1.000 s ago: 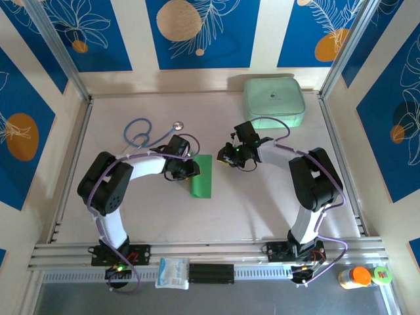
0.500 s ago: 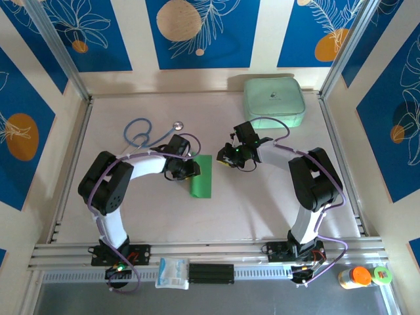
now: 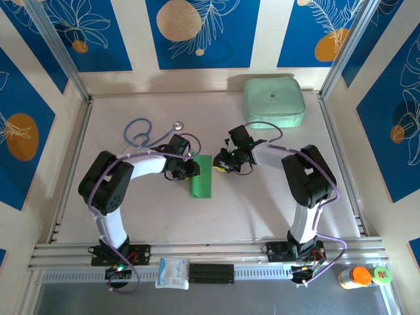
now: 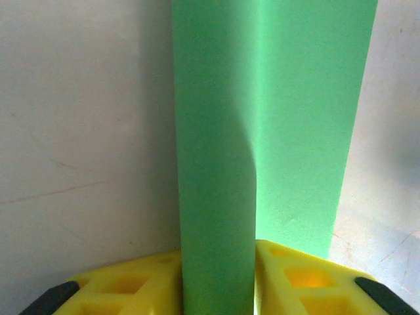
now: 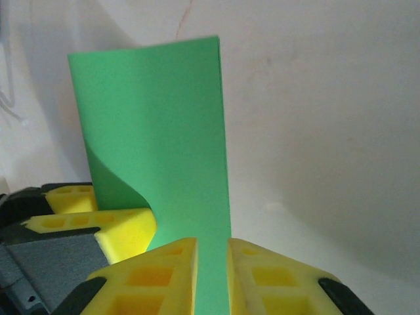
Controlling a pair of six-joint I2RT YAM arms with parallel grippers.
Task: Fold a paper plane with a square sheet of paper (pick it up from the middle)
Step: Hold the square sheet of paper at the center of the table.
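Green paper, top camera first: the square sheet of paper [image 3: 201, 177] lies mid-table [image 3: 262, 203] as a narrow doubled strip, its long side running away from the arm bases. Left gripper [image 3: 186, 169] is at the strip's left long edge and right gripper [image 3: 220, 164] at its far right corner, so the two heads face each other across it. Mint case [image 3: 273, 102] and stethoscope [image 3: 147, 133] sit toward the back, well apart from the work. Left wrist camera: the yellow fingers [image 4: 144, 287] are part open around a raised band of the sheet [image 4: 289, 118], which runs straight up between them. A soft bulge shows partway along that band, so the layers are not yet lying true. Right wrist camera: the fingers [image 5: 154, 275] are slightly apart above the sheet [image 5: 157, 118], green filling the slim gap between them. The sheet lies nearly flat, with a curved shadow on it by one yellow finger of the left gripper [image 5: 115, 231], just beside. Judgement: the step looks like setting a lengthwise fold with both arms set to hold. To do it well, match the free edges before pressing and hold one pinch fixed as the anchor. Work the other along the fold line, not away from it, so the bulge is smoothed out, not creased in. Thin paper will likely buckle or tear if the two grips pull against each other
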